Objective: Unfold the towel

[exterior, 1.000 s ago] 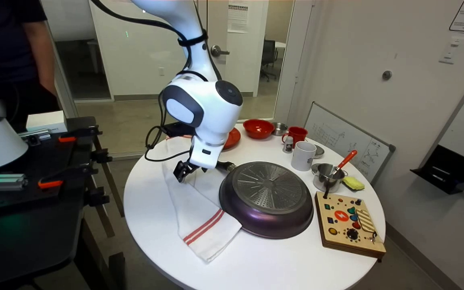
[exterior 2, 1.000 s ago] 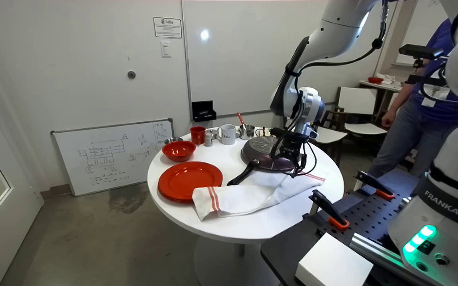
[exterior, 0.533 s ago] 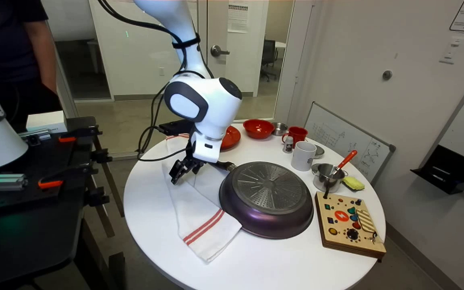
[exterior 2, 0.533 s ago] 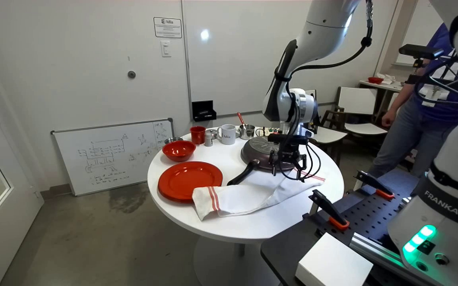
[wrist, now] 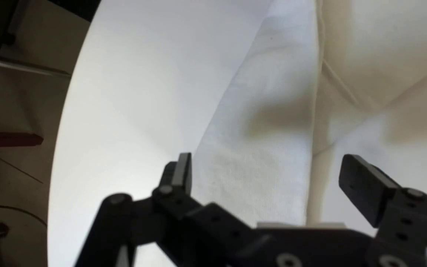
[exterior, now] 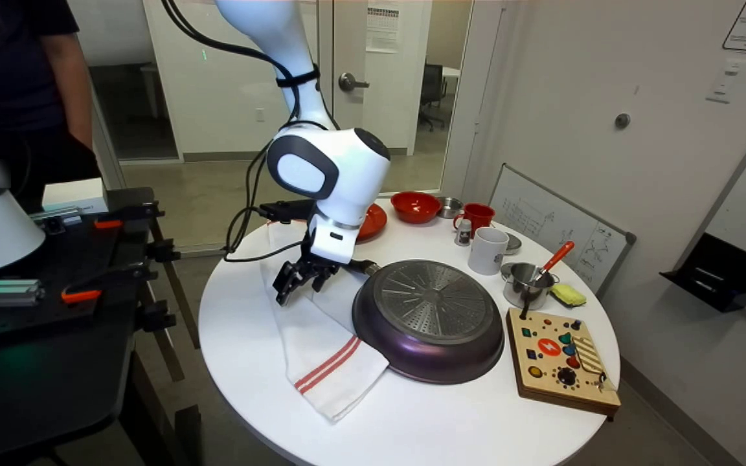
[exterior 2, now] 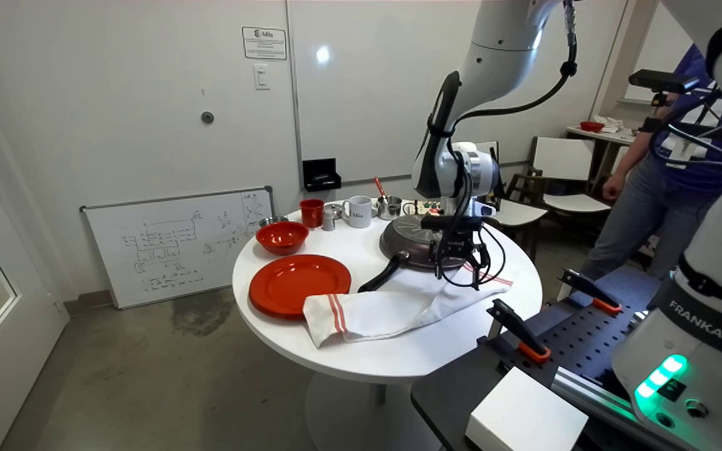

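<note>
Find the towel [exterior: 315,336] along the 9 o'clock side of the overturned pan [exterior: 438,301], reaching from 10 to 7 o'clock on the bench [exterior: 451,421] in an exterior view. See 2 fingers [wrist: 363,189] wide apart, at 7 and 4 o'clock in the wrist view, gripping nothing — too hard to tell hovering from touching.

Judge the unfolding as partway at most: stretched lengthwise, but with a folded strip [wrist: 258,159] apparently left doubled. Left to do, by that reading: pinch its raised edge [wrist: 313,122], draw it over, lay it flat.

Notice that edge from 1 to 5 o'clock in the wrist view, plus a slanting crease [wrist: 341,83] — barely readable in both exterior views. Search there in vain for the red stripes [exterior: 326,363]. In an exterior view, spot 1 striped end beside the plates [exterior 2: 298,279], at their 5 o'clock; lose most of it behind the arm [exterior: 347,168] in an exterior view.
</note>
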Controlling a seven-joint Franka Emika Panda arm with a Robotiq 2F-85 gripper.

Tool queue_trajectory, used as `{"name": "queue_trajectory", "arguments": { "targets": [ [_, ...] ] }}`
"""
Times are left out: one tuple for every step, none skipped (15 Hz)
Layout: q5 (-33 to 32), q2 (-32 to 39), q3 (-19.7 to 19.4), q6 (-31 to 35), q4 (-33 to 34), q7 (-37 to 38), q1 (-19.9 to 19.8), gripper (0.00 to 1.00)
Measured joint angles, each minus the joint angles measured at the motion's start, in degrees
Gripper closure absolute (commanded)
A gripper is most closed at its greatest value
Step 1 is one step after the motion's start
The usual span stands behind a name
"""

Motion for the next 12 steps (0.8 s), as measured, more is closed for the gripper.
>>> {"name": "queue_trajectory", "arguments": {
  "targets": [
    [0.0,0.2,0.0,0.2,0.0,0.0,0.0,0.00],
    [0.0,0.3,0.1,0.5,0.0,0.0,-0.1,0.00],
    [0.0,0.6,0.1,1.0,0.0,0.0,-0.1,0.00],
    [0.0,0.8,0.1,1.7,0.0,0.0,-0.1,0.00],
    [0.0,1.1,0.1,2.4,0.0,0.0,-0.1,0.00],
    [0.0,1.4,0.1,3.2,0.0,0.0,-0.1,0.00],
    [0.0,1.7,0.0,3.9,0.0,0.0,-0.1,0.00],
    [0.0,2.0,0.0,4.5,0.0,0.0,0.0,0.00],
    [0.0,2.3,-0.1,5.1,0.0,0.0,0.0,0.00],
    [-0.1,2.6,-0.3,5.5,0.0,0.0,0.1,0.00],
    [-0.1,2.8,-0.4,5.8,0.0,0.0,0.2,0.00],
    [-0.3,3.0,-0.6,6.0,0.0,0.0,0.3,0.00]
  ]
}}
